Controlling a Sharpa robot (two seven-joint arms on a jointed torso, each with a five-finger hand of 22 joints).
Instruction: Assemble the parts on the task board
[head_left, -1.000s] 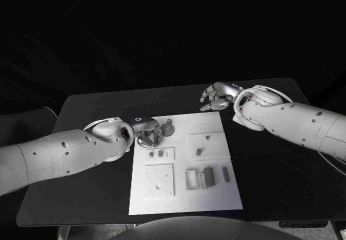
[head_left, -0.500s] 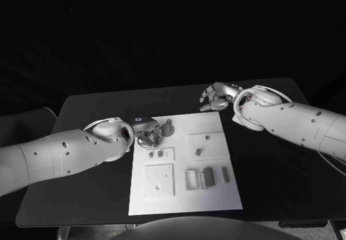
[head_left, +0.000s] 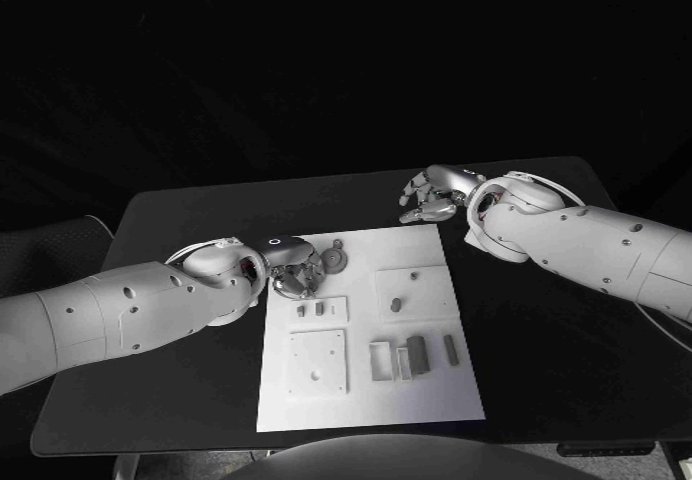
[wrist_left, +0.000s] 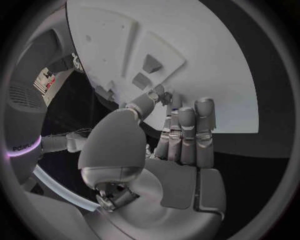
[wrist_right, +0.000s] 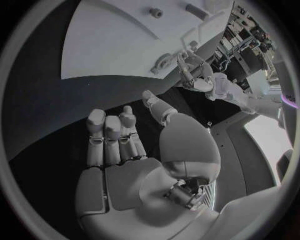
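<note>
The white task board (head_left: 418, 400) lies mid-table. My left hand (head_left: 296, 272) is at its far left corner, fingers curled down beside a round toothed part (head_left: 333, 260) that lies on the board. In the left wrist view, the left hand (wrist_left: 169, 145) has its fingers side by side, the thumb tip meeting them just above the board (wrist_left: 212, 60). I cannot tell whether anything is pinched there. My right hand (head_left: 433, 197) hovers over the black table past the board's far right corner. Its palm (wrist_right: 134, 170) is empty and its fingers are apart.
Two small parts (head_left: 310, 309) stand on a raised tile, and a peg tile (head_left: 400, 290) lies to its right. A flat square plate (head_left: 319, 360), a frame (head_left: 384, 360) and dark bars (head_left: 417, 351) fill the near half. The table edge (head_left: 606, 440) runs well away on the right.
My left hand has shifted slightly toward the board's left edge, still beside the round part. The right hand has not moved.
</note>
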